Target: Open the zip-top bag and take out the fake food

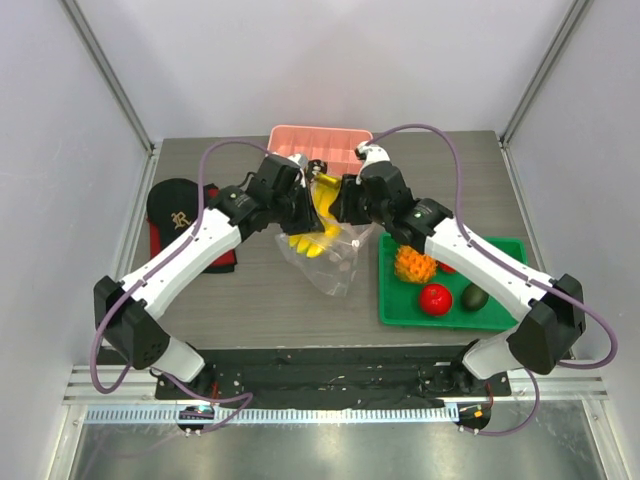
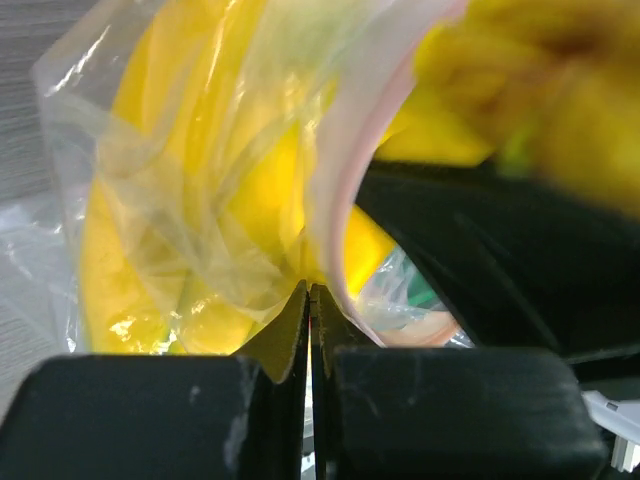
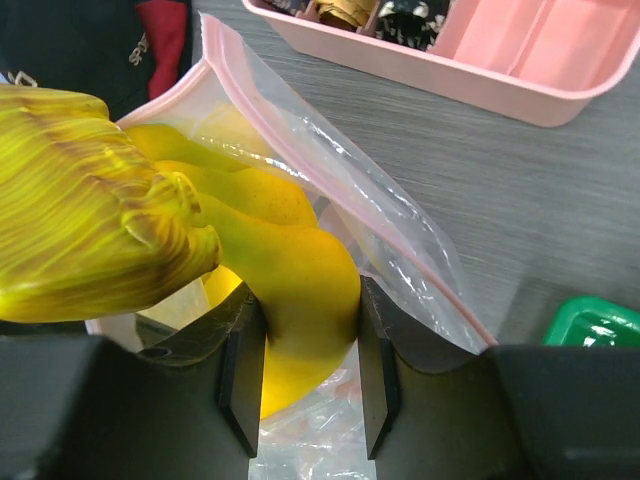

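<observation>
Left claw pinches the bag; right claw grips the banana. Best pull it clear toward 1 o'clock, bag anchored.

The zip-top bag is clear, crinkled plastic with a pink zip strip. Its mouth is open. It lies at mid-table, and the left gripper pinches its film. The yellow banana projects from the mouth, clamped between the fingers of the right gripper. The orange pineapple, one red round fruit and the dark green avocado rest in the green tray. A second red fruit is partly hidden beside the pineapple.
</observation>
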Controlling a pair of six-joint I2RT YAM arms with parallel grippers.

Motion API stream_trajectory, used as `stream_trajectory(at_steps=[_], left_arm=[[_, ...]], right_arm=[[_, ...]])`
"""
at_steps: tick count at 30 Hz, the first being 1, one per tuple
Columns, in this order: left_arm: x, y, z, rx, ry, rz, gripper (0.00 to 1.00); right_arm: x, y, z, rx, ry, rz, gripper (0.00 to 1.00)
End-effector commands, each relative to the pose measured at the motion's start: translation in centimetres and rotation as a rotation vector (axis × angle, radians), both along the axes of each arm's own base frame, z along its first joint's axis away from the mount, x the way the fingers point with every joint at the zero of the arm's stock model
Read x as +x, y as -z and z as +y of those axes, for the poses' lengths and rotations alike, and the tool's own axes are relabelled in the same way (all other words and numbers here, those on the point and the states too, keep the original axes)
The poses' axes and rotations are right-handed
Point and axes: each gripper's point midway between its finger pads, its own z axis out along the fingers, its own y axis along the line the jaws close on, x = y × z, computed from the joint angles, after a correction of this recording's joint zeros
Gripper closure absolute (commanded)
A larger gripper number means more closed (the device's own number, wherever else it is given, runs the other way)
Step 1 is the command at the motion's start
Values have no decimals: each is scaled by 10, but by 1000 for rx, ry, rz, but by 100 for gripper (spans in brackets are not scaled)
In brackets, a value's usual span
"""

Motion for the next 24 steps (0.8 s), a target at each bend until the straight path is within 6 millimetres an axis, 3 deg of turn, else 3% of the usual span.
stream_trajectory(at_steps=[1, 6, 10, 12, 14, 15, 18, 20, 21, 23, 24], left_arm=[[-1, -12, -7, -60, 14, -38, 100], [0, -18, 2, -42, -7, -81, 100], [-10, -32, -10, -133, 68, -106, 99], [-10, -44, -10, -177, 62, -153, 75], [-8, -57, -3, -188, 48, -202, 50], [-9, -71, 2, -198, 42, -239, 45], [-10, -87, 25, -184, 7, -279, 33], [-11, -84, 40, -172, -28, -269, 26], [-8, -78, 53, -163, -73, -250, 11], [-16, -56, 71, -164, -119, -188, 0], [-12, -47, 85, -184, -186, -141, 0]], right_arm=[[12, -35, 19, 266, 23, 20, 99], [4, -34, 16, 349, -29, 110, 99], [-7, -39, 19, 369, -108, 114, 98], [-13, -41, 23, 360, -167, 89, 99], [-13, -27, 15, 302, -169, 70, 99], [-13, -20, 10, 273, -157, 71, 99], [-16, -16, -2, 227, -156, 46, 99], [-16, -14, -8, 223, -153, 43, 99], [-16, -15, -9, 226, -153, 41, 99], [-15, -15, -14, 232, -147, 45, 98], [-14, -16, -14, 235, -149, 41, 98]])
